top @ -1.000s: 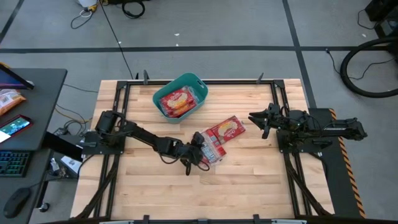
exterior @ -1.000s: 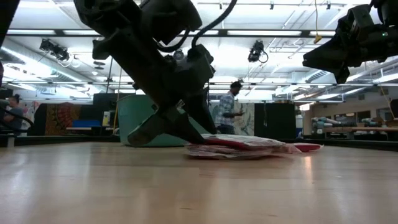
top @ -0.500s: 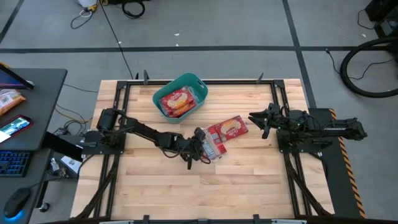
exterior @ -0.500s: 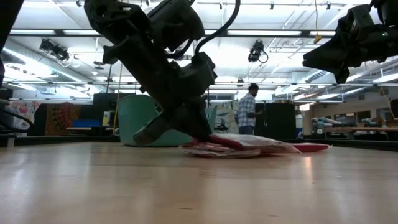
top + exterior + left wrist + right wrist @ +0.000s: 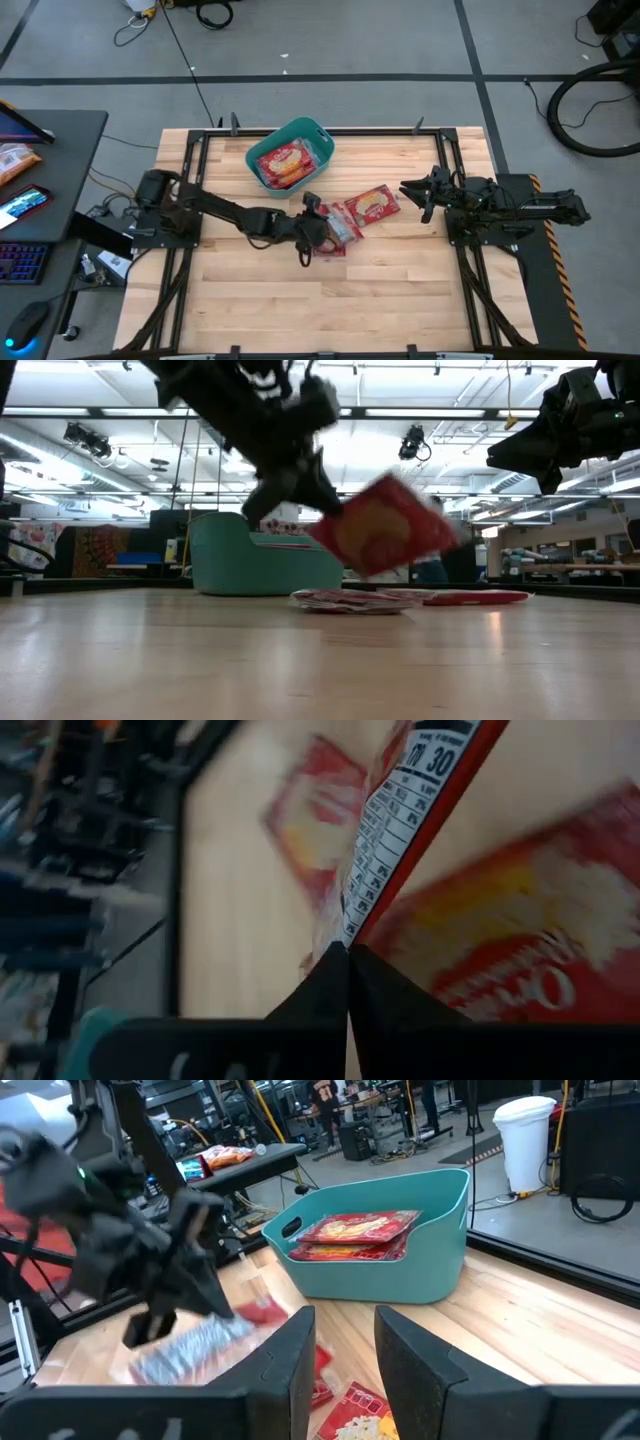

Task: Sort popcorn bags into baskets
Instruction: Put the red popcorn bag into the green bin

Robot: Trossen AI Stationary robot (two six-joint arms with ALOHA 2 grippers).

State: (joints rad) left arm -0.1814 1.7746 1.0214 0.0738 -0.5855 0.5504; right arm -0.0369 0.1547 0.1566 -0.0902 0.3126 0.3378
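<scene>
The left gripper [image 5: 318, 228] is clenched on one popcorn bag [image 5: 385, 525], its two dark, tapered fingers [image 5: 330, 980] pressed together on the packet's edge; in the left wrist view the thin flat packet runs straight out from between the jaws, a white panel of black print on one face and a glossy red border along its side. In the low view this held bag hangs clear of the table [image 5: 400, 290], tilted, its red face with a yellow-orange centre turned toward the camera. Directly below the jaws, the remaining popcorn bags [image 5: 368, 207] lie flat on the pale wooden plank surface side by side, red with yellow-orange picture; the low view shows them as a thin, slightly crumpled layer. Beyond the jaws, toward the far edge of the table, stands the basket [image 5: 312, 133], a teal plastic tub with smooth sloping walls, rounded corners and a handle cut-out in the rim; flat red packets [image 5: 358, 1227] are stacked inside it. The right gripper [image 5: 412, 189] is held above the table on the far side of the bags from the left jaws, well apart from them and touching nothing; its two broad dark fingers [image 5: 415, 1370] stand parted with a clear gap between them, released and holding nothing.
</scene>
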